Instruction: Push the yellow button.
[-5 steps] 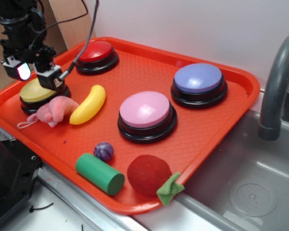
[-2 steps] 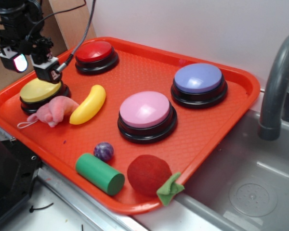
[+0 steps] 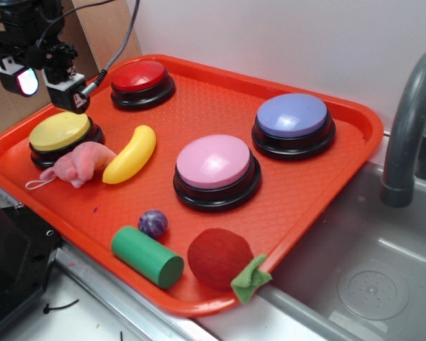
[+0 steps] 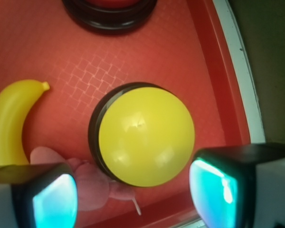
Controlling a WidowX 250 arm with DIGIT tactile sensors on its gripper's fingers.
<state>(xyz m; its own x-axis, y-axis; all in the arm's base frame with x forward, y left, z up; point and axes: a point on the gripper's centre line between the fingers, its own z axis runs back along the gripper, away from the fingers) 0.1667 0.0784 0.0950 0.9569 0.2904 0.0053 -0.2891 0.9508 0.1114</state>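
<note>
The yellow button (image 3: 59, 131), a yellow dome on a black base, sits at the left end of the orange tray (image 3: 199, 96). In the wrist view it (image 4: 146, 137) lies uncovered straight below, ahead of the fingertips. My gripper (image 3: 44, 89) hangs above and slightly behind the button without touching it. Its jaws stand wide apart and empty, and in the wrist view the gripper (image 4: 135, 197) frames the button's near edge between its two glowing pads (image 4: 54, 202).
A pink soft toy (image 3: 78, 163) touches the yellow button's front, with a yellow toy banana (image 3: 131, 153) beside it. The tray also holds red (image 3: 140, 77), pink (image 3: 214, 163) and blue (image 3: 292, 117) buttons, a green cylinder (image 3: 147, 256), a small ball (image 3: 153, 223) and a red ball (image 3: 219, 257). A sink and faucet (image 3: 408, 128) lie to the right.
My gripper has risen from just over the yellow button's dome, moving up and slightly back. The button and the other things have not moved.
</note>
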